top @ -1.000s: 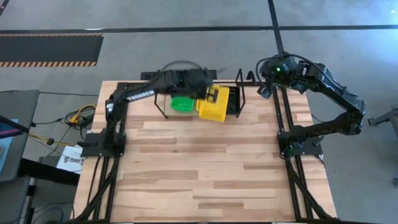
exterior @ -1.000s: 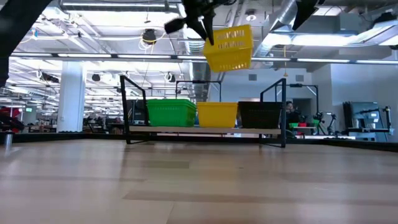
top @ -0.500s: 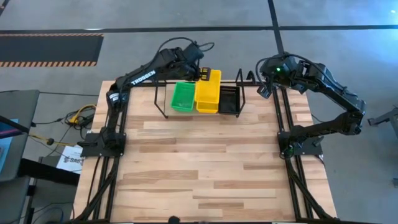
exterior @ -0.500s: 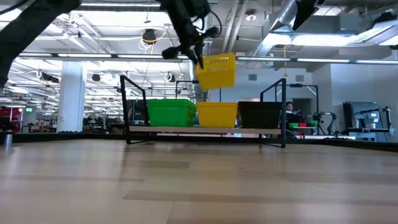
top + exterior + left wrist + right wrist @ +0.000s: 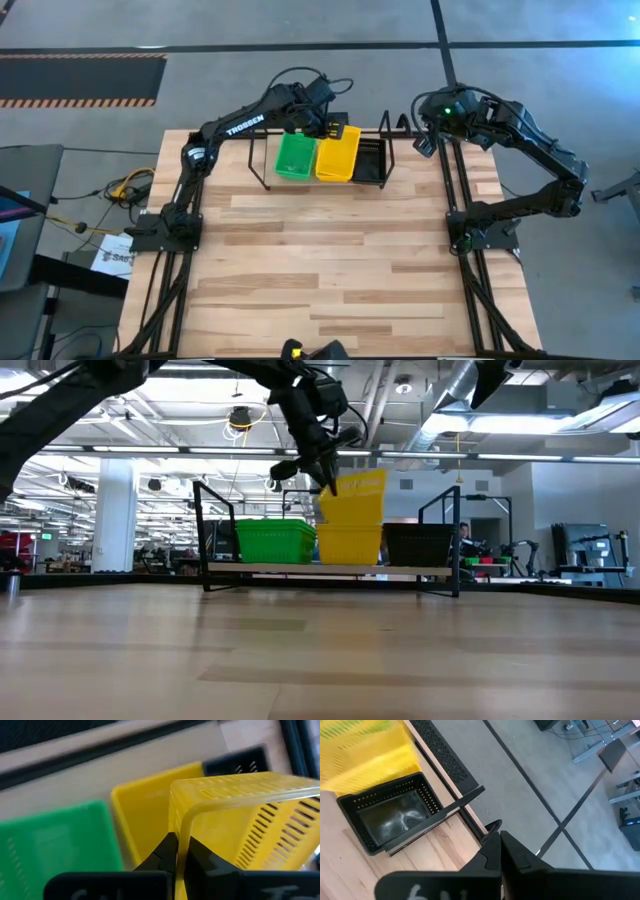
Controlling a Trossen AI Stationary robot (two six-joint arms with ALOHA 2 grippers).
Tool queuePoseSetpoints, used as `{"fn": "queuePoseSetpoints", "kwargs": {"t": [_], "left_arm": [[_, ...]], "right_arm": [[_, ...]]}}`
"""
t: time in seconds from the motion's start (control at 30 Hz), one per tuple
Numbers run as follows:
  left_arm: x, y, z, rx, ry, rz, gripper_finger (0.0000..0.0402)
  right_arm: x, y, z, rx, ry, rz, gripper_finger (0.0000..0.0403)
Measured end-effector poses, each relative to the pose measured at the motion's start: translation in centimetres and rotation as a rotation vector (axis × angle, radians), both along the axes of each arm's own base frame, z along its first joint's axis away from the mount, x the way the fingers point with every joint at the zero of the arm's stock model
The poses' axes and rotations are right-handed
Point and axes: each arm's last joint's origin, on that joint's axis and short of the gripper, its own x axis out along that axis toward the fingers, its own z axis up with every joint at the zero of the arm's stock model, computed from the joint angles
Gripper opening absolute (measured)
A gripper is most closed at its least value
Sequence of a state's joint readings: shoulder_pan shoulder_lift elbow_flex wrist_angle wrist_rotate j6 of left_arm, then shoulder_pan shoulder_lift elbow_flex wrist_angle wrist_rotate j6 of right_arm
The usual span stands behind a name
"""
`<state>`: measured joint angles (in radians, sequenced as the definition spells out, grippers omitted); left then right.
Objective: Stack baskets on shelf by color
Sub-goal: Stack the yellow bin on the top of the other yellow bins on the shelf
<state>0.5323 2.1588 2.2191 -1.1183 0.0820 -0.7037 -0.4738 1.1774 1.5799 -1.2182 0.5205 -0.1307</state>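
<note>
Left hand (image 5: 322,477) pinched on rim of upper yellow basket (image 5: 352,497), holding it tilted just above, maybe touching, yellow stack (image 5: 349,543) in shelf's middle slot. Shelf (image 5: 385,152) at desk's (image 5: 330,270) far edge; green stack (image 5: 274,541) beside yellow on one side, black stack (image 5: 417,544) on other. Right hand (image 5: 498,851) fingers pressed together, empty, raised past shelf's black end, off desk's far corner.

The left arm stretches forward and inward across the far side of the counter, its tool (image 5: 327,128) angled down with both fingers pinched together, while the right arm waits folded at the far right edge, elbow out, its tool (image 5: 499,838) likewise closed tight.
</note>
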Motion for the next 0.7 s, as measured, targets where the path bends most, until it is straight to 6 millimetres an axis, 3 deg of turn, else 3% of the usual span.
{"fn": "queuePoseSetpoints", "kwargs": {"t": [0.33,0.7], "left_arm": [[0.3,0.3,-2.6,-0.062,0.103,-0.011,0.0000],[0.1,0.6,-2.6,-0.027,0.130,-0.009,0.0000]], "right_arm": [[0.0,0.0,0.0,0.003,-0.007,-0.007,0.0011],[0.0,0.0,0.0,0.003,-0.006,-0.006,0.0011]]}}
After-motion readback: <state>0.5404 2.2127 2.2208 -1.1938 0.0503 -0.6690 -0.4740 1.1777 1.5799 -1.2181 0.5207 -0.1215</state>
